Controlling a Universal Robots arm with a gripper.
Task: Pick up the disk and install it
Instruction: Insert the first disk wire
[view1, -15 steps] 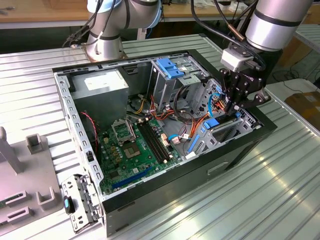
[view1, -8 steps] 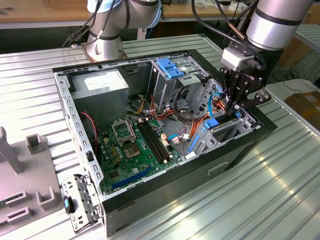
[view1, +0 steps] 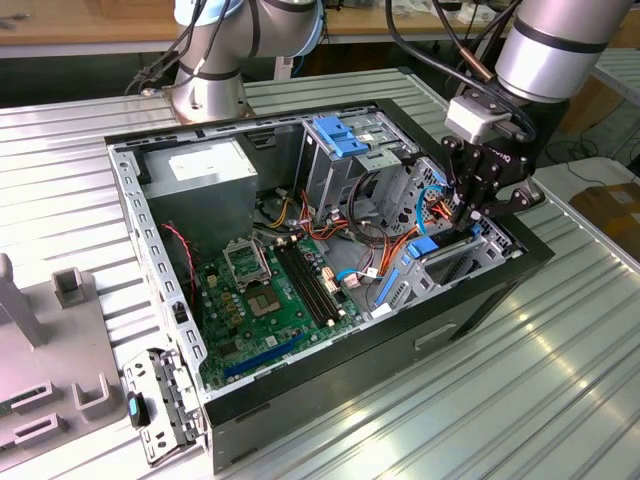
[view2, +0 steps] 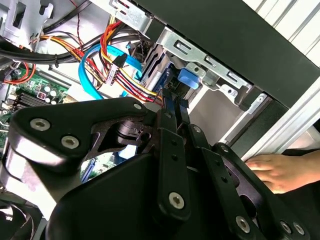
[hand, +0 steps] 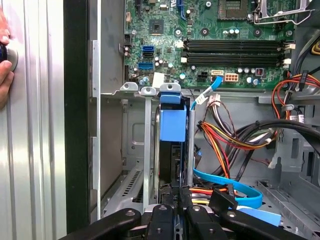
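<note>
The robot's gripper (view1: 470, 205) reaches down into the front corner of an open desktop computer case (view1: 400, 340), at the exterior view's right. Its black fingers (view2: 165, 107) are drawn nearly together and appear to pinch the near end of the disk (hand: 171, 150).

The disk stands on edge in a slot of the metal drive bay (hand: 132, 150), with its blue rail tab (hand: 172, 122) at the far end. In the first wrist view its long axis runs straight ahead of the gripper (hand: 178, 192), toward the green motherboard (hand: 200, 40). Pincer and slot look lined up along that one axis, and the disk appears largely seated between the bay's rails.

A blue data cable (hand: 230, 182) and a bundle of red, yellow and orange power wires (hand: 235, 137) lie just beside the bay, apart from the disk.

Outside the case wall, a person's hand (view2: 280, 170) rests on the ribbed metal table (view1: 560, 380), well away from the fingers.
</note>
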